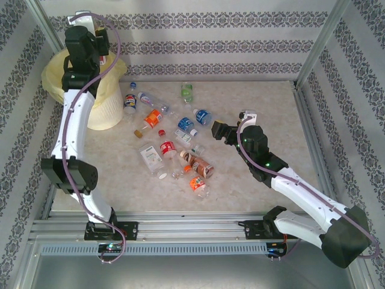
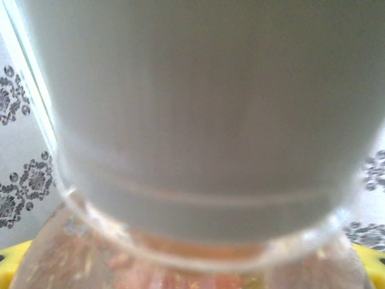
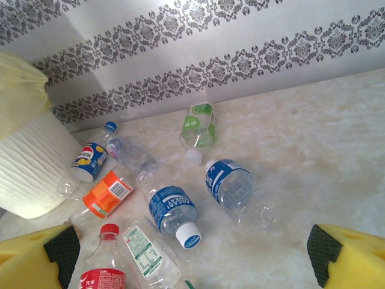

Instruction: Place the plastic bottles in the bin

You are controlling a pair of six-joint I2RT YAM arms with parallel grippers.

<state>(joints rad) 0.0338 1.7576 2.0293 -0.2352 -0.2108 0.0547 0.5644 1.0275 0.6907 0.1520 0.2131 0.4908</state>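
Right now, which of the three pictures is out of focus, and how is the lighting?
Left wrist view: strongly blurred, because the held bottle sits very near the lens. Right wrist view: sharp, the orange-label bottle is crisp. Top external view: even light, only faint shadows on the table.

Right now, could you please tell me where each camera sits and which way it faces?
Top external: above, behind the arm bases, looking down on the table; both arms, left hand at the bin, right hand open.
Left wrist: faces its held bottle close up; yellow fingers in the bottom corners.
Right wrist: looks low across loose bottles to the back wall; yellow fingers below.
Shared: top external and right wrist both show the bin.
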